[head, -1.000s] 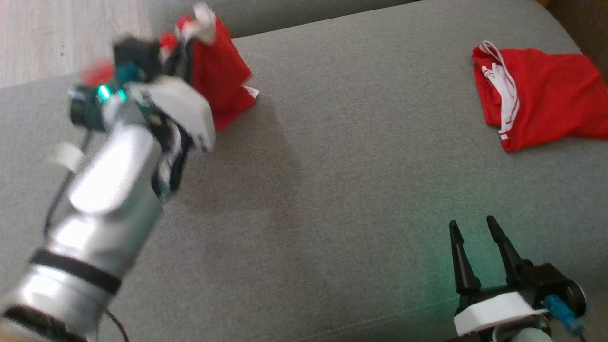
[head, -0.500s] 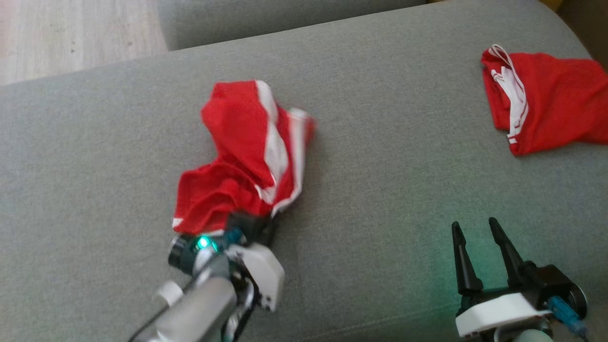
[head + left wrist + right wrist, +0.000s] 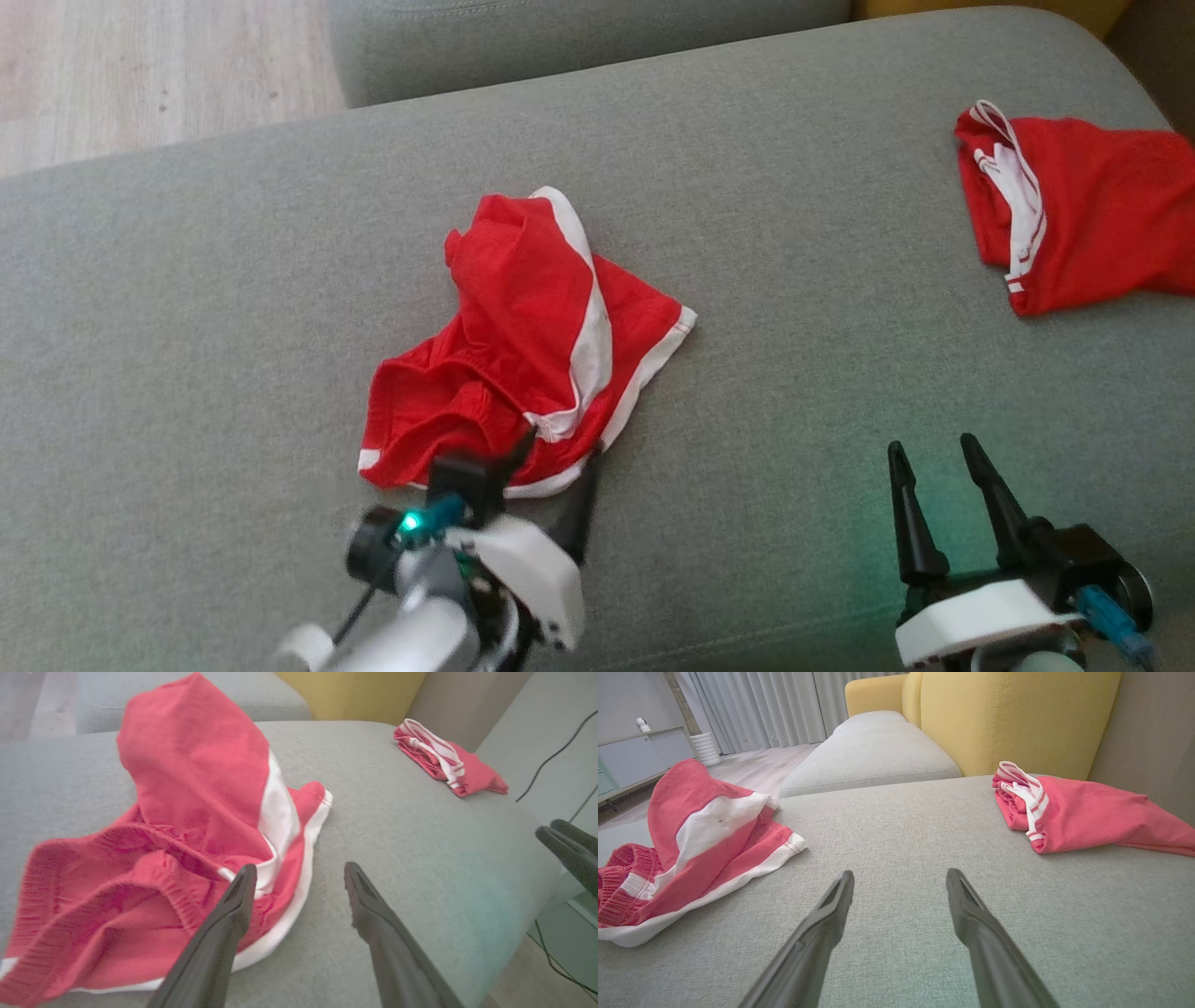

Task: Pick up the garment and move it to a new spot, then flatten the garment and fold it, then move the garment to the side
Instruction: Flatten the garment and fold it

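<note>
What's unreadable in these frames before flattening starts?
Head view: left hand motion-blurred; fingertip contact with the shorts unclear.
Head view: second red garment cut by the right edge.
All views: lower layers of the shorts hidden under their own folds.

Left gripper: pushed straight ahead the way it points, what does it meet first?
Probably the red shorts: one finger overlaps them, the other points at bare cushion. Depth is unclear.

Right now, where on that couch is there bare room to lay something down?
The widest bare stretch of cushion lies between the crumpled shorts and the folded garment. Left of the shorts is bare too. It is crowded at the shorts' near hem, by the open left jaws.
</note>
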You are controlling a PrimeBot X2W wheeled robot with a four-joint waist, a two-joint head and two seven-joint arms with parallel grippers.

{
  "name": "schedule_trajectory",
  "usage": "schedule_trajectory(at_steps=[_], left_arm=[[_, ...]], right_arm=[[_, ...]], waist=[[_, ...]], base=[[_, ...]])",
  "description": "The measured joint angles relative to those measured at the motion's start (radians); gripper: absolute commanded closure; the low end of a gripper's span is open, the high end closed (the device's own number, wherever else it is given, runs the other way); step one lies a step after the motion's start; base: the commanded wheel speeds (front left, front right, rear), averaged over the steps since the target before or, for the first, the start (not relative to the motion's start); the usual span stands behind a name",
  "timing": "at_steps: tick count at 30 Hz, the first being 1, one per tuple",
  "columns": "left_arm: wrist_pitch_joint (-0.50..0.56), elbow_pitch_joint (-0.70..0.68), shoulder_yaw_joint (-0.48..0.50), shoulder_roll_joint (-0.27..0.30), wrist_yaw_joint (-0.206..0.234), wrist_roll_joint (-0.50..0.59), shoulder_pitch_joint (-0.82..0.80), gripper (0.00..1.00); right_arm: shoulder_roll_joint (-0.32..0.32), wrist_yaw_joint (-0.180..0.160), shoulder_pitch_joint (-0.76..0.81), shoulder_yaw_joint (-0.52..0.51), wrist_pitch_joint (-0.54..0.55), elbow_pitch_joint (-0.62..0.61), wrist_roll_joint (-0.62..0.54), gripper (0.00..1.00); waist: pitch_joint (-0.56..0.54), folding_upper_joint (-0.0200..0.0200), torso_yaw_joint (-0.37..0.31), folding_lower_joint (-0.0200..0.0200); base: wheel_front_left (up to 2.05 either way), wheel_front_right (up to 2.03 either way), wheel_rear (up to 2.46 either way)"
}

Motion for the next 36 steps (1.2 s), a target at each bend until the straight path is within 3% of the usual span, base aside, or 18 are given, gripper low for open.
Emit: schedule_trajectory(at_steps=[4,12,13,14,16,22,25,32,35,36], left_arm=[[0.072,0.039,0.018,0.008,0.062,0.009,-0.052,0.00],[0.144,0.116,0.027,-0.001,0.033,-0.040,-0.069,0.00],[0.153,0.136,0.026,-0.002,0.030,-0.046,-0.073,0.05],[0.158,0.154,0.024,-0.005,0.024,-0.047,-0.077,0.28],[0.157,0.177,0.031,-0.011,0.010,-0.061,-0.091,1.00],[0.101,0.201,0.109,-0.053,-0.055,-0.134,-0.168,1.00],[0.086,0.239,0.178,-0.040,-0.047,-0.156,-0.228,1.00],[0.007,0.408,0.314,0.025,0.027,-0.156,-0.390,1.00],[-0.023,0.498,0.331,0.017,0.015,-0.158,-0.438,1.00],[-0.033,0.531,0.332,0.009,0.007,-0.159,-0.444,0.70]], right_arm=[[0.000,0.000,0.000,0.009,0.000,0.000,0.000,0.00],[0.000,0.000,-0.001,0.006,0.000,0.000,0.000,0.00],[0.000,0.000,-0.002,0.006,0.000,0.000,0.000,0.00],[0.000,0.000,-0.002,0.007,0.000,0.000,0.000,0.00],[0.000,0.000,-0.004,0.009,0.000,0.000,0.000,0.00],[0.000,0.000,-0.006,0.008,0.000,0.000,0.009,0.00],[0.000,0.000,-0.007,0.009,0.000,-0.001,0.009,0.00],[0.000,0.000,-0.015,0.011,0.000,0.001,0.009,0.00],[0.000,0.000,-0.035,0.012,0.000,0.002,0.009,0.00],[0.000,0.000,-0.040,0.012,0.000,0.002,0.009,0.00]], waist=[[0.006,0.0000,-0.003,0.0000],[0.026,0.0000,-0.021,0.0000],[0.028,0.0000,-0.021,0.0000],[0.030,0.0000,-0.022,0.0000],[0.036,0.0000,-0.026,0.0000],[0.059,0.0000,-0.029,0.0000],[0.068,0.0000,-0.027,0.0000],[0.081,0.0000,-0.023,0.0000],[0.077,0.0000,-0.025,0.0000],[0.075,0.0000,-0.025,0.0000]], base=[[0.00,0.00,0.00],[0.00,0.00,0.00],[0.00,0.00,0.00],[0.00,0.00,0.00],[0.00,0.00,0.00],[0.00,0.00,0.00],[0.00,0.00,0.00],[0.00,0.00,0.00],[0.00,0.00,0.00],[0.00,0.00,0.00]])
